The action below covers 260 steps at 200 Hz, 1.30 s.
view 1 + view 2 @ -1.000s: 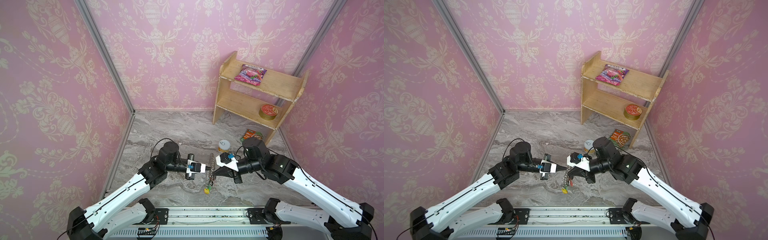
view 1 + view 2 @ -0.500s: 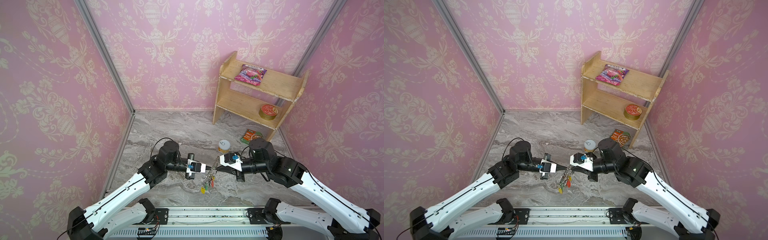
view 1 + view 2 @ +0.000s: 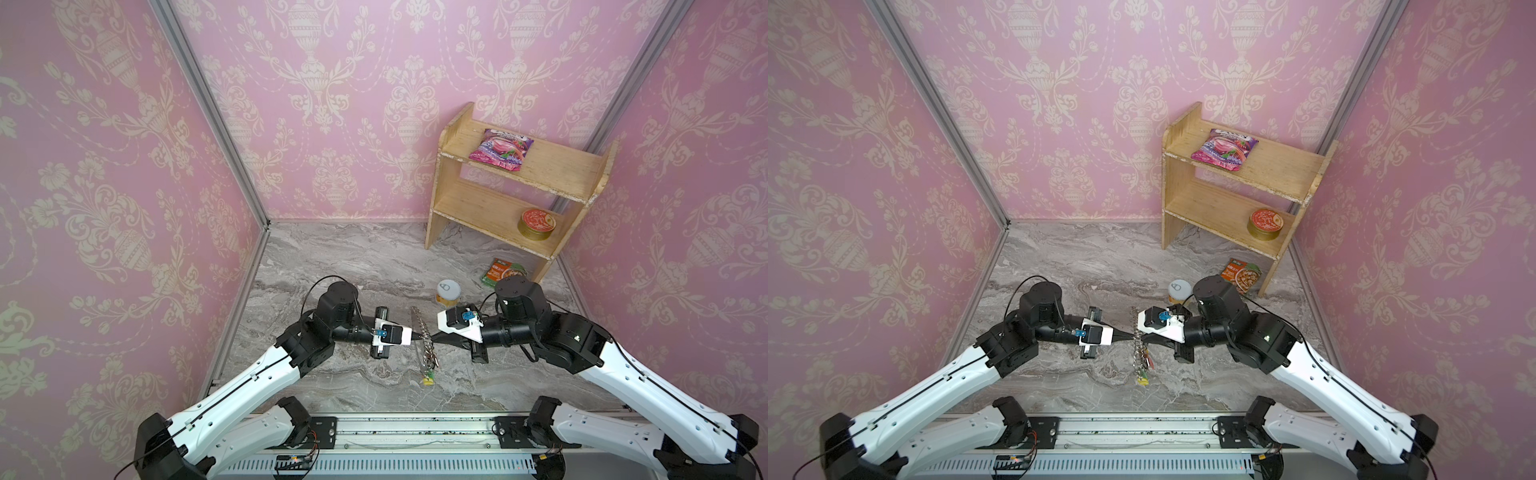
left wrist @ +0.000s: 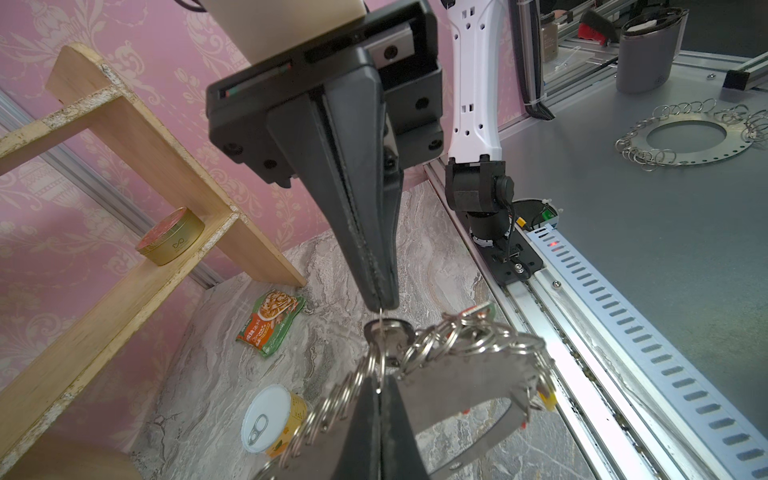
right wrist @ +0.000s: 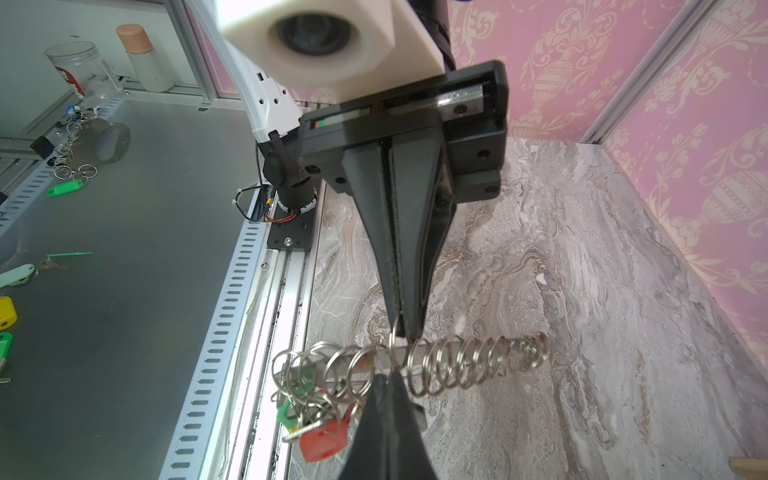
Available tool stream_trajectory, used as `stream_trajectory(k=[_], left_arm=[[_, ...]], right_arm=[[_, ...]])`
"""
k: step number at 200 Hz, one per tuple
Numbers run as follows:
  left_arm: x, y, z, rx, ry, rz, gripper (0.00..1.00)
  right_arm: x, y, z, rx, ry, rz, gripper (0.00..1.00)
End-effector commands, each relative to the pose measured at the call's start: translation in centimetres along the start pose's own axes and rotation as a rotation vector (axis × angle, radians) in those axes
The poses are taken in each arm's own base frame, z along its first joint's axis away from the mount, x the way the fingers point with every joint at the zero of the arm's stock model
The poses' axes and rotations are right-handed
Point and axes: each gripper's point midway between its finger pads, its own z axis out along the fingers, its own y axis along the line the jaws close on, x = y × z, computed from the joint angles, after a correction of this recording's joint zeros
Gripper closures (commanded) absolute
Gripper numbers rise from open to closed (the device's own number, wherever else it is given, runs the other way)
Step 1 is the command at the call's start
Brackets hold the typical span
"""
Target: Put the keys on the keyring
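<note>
The keyring [image 3: 419,322] [image 3: 1136,357] is held in the air edge-on between both grippers, with its coloured tags [image 3: 428,378] hanging below. My left gripper [image 3: 415,338] [image 3: 1128,340] [image 4: 378,374] is shut on the keyring, its flat silvery loop [image 4: 457,382] lying beside the fingers. My right gripper [image 3: 432,336] [image 3: 1142,337] [image 5: 388,376] meets it tip to tip, shut on a thin small ring. A small dark head [image 4: 388,330] sits under that ring; I cannot tell if it is the keys. Red [image 5: 322,440] and green [image 5: 286,411] tags dangle from the rings [image 5: 465,361].
A wooden shelf [image 3: 515,183] stands at the back right, holding a pink packet [image 3: 500,149] and a red tin [image 3: 536,223]. A small can [image 3: 448,291] and an orange packet [image 3: 500,272] lie on the marble floor behind the right arm. The metal rail [image 3: 415,432] runs along the front.
The right gripper drew back to the right, then came in again to the left gripper's tips. The keyring swung and now stands edge-on between them. The left arm has hardly moved.
</note>
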Motion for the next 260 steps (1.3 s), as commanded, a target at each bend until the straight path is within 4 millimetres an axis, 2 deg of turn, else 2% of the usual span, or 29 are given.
stream_trajectory(k=[1,202,260], left_arm=[[-2.2,0.2,-0.4,0.005,-0.055,0.065,1.0],[-3.0,0.1,-0.8,0.008,-0.073,0.074,1.0],[-2.8,0.0,-0.5,0.029,-0.064,0.038,1.0]], right_arm=[[-1.2,0.5,-0.2,-0.039,-0.029,-0.011,1.0],[-0.5,1.2,0.9,-0.102,0.009,0.024,1.0],[-0.8,1.2,0.9,-0.098,0.003,0.015,1.0]])
